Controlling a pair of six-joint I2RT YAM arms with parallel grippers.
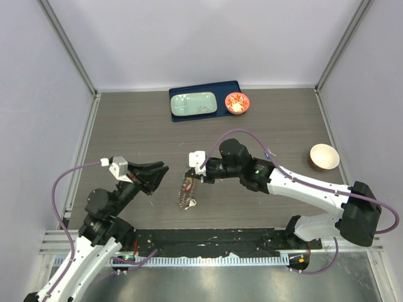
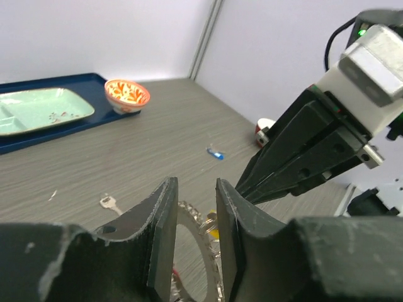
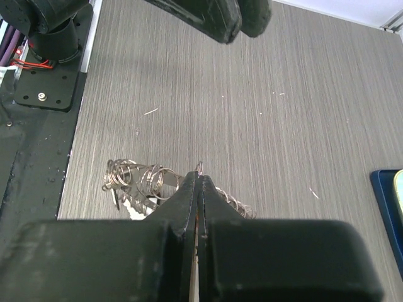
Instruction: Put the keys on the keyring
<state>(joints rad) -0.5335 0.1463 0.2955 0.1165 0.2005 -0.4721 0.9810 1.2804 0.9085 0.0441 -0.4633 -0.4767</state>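
Keyring (image 1: pixel 186 192) hangs above the table (image 1: pixel 132 126), one edge held by the right gripper (image 3: pixel 198 182) pinching its rim, likely steadying it for threading, while the left gripper (image 2: pixel 195 187), fingers slightly spread, hovers beside it; a silver key (image 2: pixel 110 202) lies apart.

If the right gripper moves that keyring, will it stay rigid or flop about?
The keyring hoop itself probably stays stiff, since it looks like thin metal. Its dangling fringe will likely swing and shift the weight. It is apparently pinched at one edge by the right gripper, so it may pivot or slip.
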